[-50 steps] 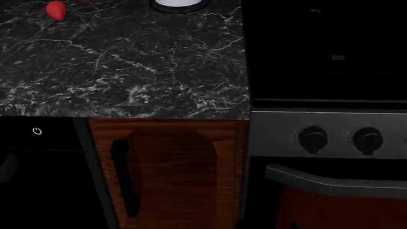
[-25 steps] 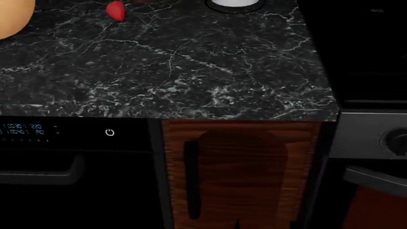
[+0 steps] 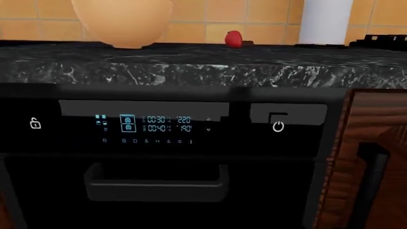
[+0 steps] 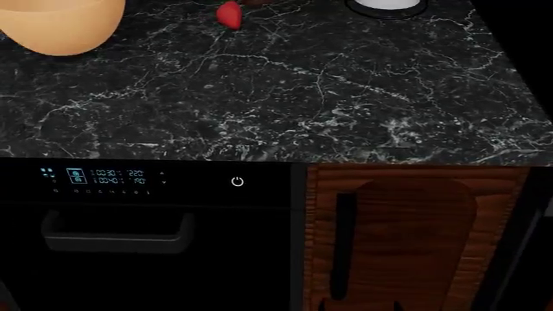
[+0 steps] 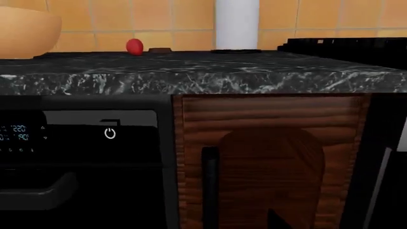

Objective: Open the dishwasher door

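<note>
One broad slab of black, white-veined marble countertop (image 4: 285, 97) filled my head view from nine o'clock round to three. Below it, at seven o'clock, sat the wide glossy black dishwasher door (image 4: 147, 259), shut flush under the counter edge, its cyan digital readout (image 4: 103, 176) lit, its white power symbol (image 4: 237, 182) just beside that, and its dark grey horizontal bar handle (image 4: 116, 233) beneath. At five o'clock stood the red-brown wood cabinet door (image 4: 415, 240) with a black vertical handle (image 4: 343, 246), directly beside the dishwasher. On the counter at eleven o'clock rested a rounded pale orange bowl (image 4: 61, 26); a small red strawberry-like piece (image 4: 229, 14) lay at twelve. Only the dark fingertips of one gripper showed at the bottom edge of my head view, so I could not tell how my jaws stood.
</note>
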